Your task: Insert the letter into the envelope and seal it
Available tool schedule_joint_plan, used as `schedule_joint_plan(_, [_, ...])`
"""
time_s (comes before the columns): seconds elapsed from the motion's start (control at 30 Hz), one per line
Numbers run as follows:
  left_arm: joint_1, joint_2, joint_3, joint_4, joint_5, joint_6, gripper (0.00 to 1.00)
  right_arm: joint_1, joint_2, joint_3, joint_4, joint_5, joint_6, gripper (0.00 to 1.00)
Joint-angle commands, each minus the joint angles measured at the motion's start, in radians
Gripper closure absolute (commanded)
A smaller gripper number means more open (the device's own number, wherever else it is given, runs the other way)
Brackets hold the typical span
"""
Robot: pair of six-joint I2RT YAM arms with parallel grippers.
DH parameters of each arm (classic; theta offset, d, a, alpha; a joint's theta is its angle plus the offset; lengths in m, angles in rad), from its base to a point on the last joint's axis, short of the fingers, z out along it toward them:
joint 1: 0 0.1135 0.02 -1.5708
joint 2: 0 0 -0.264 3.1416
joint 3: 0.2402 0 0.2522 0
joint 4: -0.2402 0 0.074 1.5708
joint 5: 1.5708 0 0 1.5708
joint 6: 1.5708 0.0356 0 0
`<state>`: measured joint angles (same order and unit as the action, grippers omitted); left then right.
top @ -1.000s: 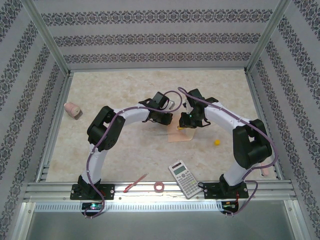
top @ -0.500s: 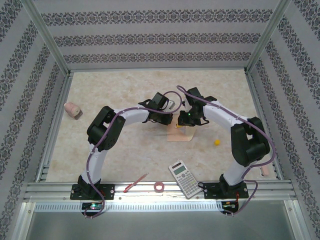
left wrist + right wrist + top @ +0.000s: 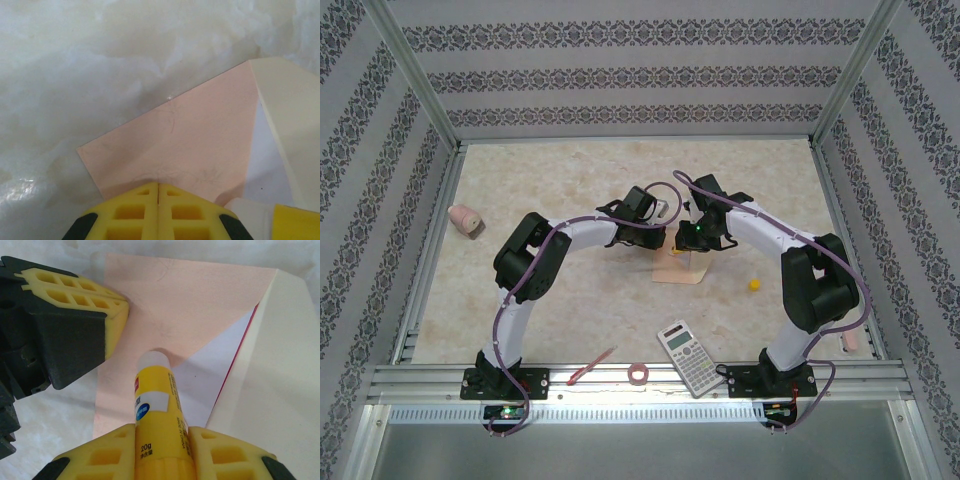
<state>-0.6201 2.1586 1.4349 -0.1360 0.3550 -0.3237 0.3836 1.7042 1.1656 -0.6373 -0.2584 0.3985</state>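
The peach envelope (image 3: pixel 680 268) lies flat mid-table, its cream flap (image 3: pixel 290 115) folded open. The letter's white back (image 3: pixel 210 375), with a thin red edge, shows inside the envelope's mouth. My left gripper (image 3: pixel 158 186) is shut, and its yellow fingertips (image 3: pixel 75 295) press down on the envelope's peach face (image 3: pixel 200 140). My right gripper (image 3: pixel 161 429) is shut on a yellow glue stick (image 3: pixel 157 405). The stick's white tip rests on the envelope beside the opening. From above, the left gripper (image 3: pixel 655 238) and the right gripper (image 3: pixel 692 240) meet over the envelope.
A calculator (image 3: pixel 687 357), a pink tape roll (image 3: pixel 639 374) and a red pen (image 3: pixel 590 366) lie near the front rail. The glue stick's yellow cap (image 3: pixel 754 284) sits right of the envelope. A pink object (image 3: pixel 465 218) lies at the far left.
The right arm's elbow has shifted slightly left. Both grippers stay at the envelope.
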Motion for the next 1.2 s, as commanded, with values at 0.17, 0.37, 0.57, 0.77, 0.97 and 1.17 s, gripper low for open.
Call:
schedule_joint_plan(0.17, [-0.01, 0.031, -0.057, -0.074, -0.073, -0.139, 1.0, -0.002, -0.04, -0.047, -0.036, 0.04, 0.028, 0.98])
schedule_joint_plan(0.37, [-0.01, 0.025, -0.065, -0.062, -0.078, -0.203, 1.0, 0.011, -0.08, -0.087, -0.041, 0.036, 0.042, 0.98])
schedule_joint_plan(0.57, [-0.01, 0.023, -0.062, -0.061, -0.076, -0.232, 1.0, 0.025, -0.099, -0.103, -0.038, 0.031, 0.06, 0.98])
schedule_joint_plan(0.77, [-0.01, 0.022, -0.065, -0.06, -0.067, -0.237, 1.0, 0.029, -0.076, -0.088, -0.032, 0.037, 0.06, 0.98])
schedule_joint_plan(0.97, [-0.012, 0.015, -0.073, -0.063, -0.066, -0.234, 1.0, 0.005, -0.027, -0.057, -0.019, 0.025, 0.043, 0.99])
schedule_joint_plan(1.17, [-0.012, 0.011, -0.076, -0.063, -0.063, -0.23, 1.0, -0.014, 0.011, -0.011, -0.021, 0.025, 0.022, 0.99])
